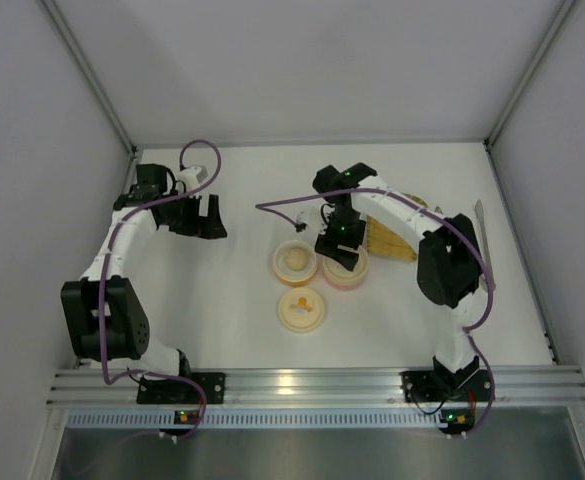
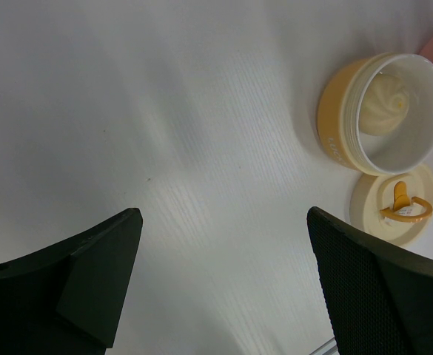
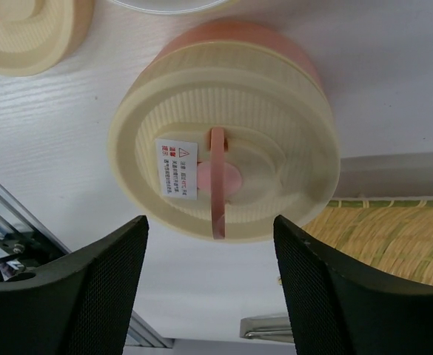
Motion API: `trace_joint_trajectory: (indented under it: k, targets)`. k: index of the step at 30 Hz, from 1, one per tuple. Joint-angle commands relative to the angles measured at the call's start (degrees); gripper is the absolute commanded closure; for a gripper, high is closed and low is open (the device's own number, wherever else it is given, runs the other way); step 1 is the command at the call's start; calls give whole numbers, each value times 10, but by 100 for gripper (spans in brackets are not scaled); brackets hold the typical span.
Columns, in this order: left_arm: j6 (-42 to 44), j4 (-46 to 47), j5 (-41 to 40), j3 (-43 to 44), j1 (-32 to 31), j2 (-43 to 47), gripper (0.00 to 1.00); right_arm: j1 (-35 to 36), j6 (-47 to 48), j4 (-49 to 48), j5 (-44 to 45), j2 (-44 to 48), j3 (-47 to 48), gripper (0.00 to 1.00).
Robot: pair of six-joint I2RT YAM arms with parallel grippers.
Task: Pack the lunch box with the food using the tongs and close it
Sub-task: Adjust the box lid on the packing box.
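I am hovering over the lidded pink tub [image 3: 275,41].
My right gripper [image 3: 210,240] is hanging released above its lid [image 3: 275,133]; the tongs [image 1: 480,222] are lying 12-to-6 at 3 o'clock.

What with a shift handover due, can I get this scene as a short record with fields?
pink tub: closed, cream lid on it
yellow tub: open, whitish ball inside
loose lid: flat on the table beside the yellow tub
right hand: open, at the cream lid, holding nothing
left hand: open, over the table, holding nothing
tongs: on the table at the far right, unheld
yellow tray: beside the pink tub
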State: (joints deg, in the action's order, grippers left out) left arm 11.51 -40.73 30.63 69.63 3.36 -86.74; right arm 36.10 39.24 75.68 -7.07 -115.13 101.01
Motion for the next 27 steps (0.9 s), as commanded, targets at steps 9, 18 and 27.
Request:
trace_joint_trajectory:
  k: [9,18,27]
  targets:
    - [12,-3,9,10,2,32,2,-35,-15,-17,-32,68,49,42]
    - [21,-8,2,10,2,46,2,-52,0,-26,-143,162,-12,90]
    - [14,-7,9,14,2,41,2,-52,-12,-15,-235,144,-76,99]
